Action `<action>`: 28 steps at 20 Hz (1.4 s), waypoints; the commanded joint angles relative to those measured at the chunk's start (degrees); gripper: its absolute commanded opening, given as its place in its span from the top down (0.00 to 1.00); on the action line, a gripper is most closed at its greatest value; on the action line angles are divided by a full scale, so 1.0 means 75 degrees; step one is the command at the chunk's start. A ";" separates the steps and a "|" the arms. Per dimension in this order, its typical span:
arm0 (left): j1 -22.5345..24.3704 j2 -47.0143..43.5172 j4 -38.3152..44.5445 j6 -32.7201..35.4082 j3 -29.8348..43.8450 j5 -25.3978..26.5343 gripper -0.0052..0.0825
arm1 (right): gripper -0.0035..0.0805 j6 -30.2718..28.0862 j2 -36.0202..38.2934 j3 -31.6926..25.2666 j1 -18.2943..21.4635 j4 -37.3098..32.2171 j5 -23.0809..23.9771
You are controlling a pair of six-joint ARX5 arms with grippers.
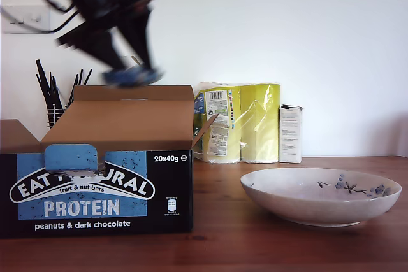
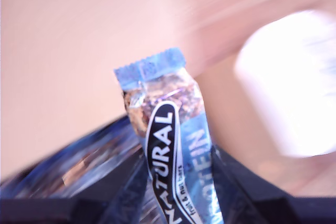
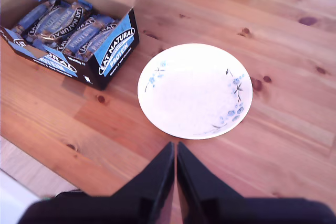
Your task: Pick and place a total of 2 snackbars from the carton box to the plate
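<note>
Snackbar [image 2: 170,145] in a shiny blue wrapper is sitting pinched between the dark jaws of my first gripper [image 2: 173,203], its crimped end pointing away from the camera and the nutty filling showing through a clear patch. In the exterior view that gripper [image 1: 131,71] is hanging blurred above the carton box [image 1: 95,189], toward the exterior view's left, with a blue smear at its tip that is probably the same bar, though the blur is making that hard to confirm. More snackbars [image 3: 68,24] are lying packed side by side inside the open box [image 3: 113,53], seen from above in the second wrist view. Just beside the box, on the wooden table [image 3: 294,103], the plate [image 3: 194,90] is sitting bare, its blue floral sprigs showing near the rim; in the exterior view the plate [image 1: 320,195] is lying toward the right. My second gripper [image 3: 175,182] is hovering high over the table near the plate's edge, its two dark fingers pressed together and gripping nothing.
</note>
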State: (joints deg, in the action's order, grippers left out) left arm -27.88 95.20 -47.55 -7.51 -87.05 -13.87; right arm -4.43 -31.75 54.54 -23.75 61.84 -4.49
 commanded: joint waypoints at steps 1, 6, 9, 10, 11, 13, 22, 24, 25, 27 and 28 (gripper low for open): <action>-0.0437 0.0006 0.0414 0.0006 0.0105 -0.0154 0.66 | 0.97 -0.0023 0.0096 0.0087 -0.0032 0.0163 -0.0003; -0.1623 0.0114 0.2261 0.0003 0.0105 -0.0137 0.66 | 0.97 0.0023 0.0478 0.0087 -0.0032 0.0731 -0.0003; -0.2148 0.0525 0.3212 0.0003 0.0105 -0.0137 0.66 | 0.97 0.0216 0.0810 0.0093 -0.0032 0.0749 0.0000; -0.2299 0.0743 0.3506 0.0003 0.0105 -0.0140 0.66 | 0.97 0.0216 0.0886 0.0099 -0.0032 0.0793 0.0003; -0.2419 0.0944 0.3730 0.0006 0.0105 -0.0137 0.66 | 0.97 0.0216 0.0941 0.0102 -0.0032 0.0833 0.0006; -0.2658 0.1408 0.4272 0.0003 0.0105 -0.0140 0.66 | 0.97 0.0230 0.1000 0.0102 -0.0032 0.0889 0.0000; -0.3378 0.3270 0.5319 0.0064 0.0105 0.0679 0.66 | 0.97 0.0262 0.1023 0.0102 -0.0032 0.0874 -0.0102; -0.3430 0.3322 0.5339 0.0143 0.0105 0.0860 0.66 | 0.97 0.0256 0.1023 0.0102 -0.0032 0.0845 -0.0137; -0.3445 0.3322 0.5356 0.0268 0.0105 0.0915 0.66 | 0.97 0.0230 0.1023 0.0102 -0.0032 0.0813 -0.0143; -0.3442 0.3322 0.5348 0.0289 0.0105 0.1003 0.65 | 0.97 0.0207 0.1023 0.0102 -0.0032 0.0764 -0.0152; -0.3439 0.3322 0.5342 0.0318 0.0105 0.1064 0.65 | 0.97 0.0195 0.1023 0.0102 -0.0032 0.0737 -0.0152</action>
State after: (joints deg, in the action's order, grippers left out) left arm -53.74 119.39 -8.14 -5.61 -86.87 -6.15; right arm -2.90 -24.58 54.76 -23.75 68.01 -5.43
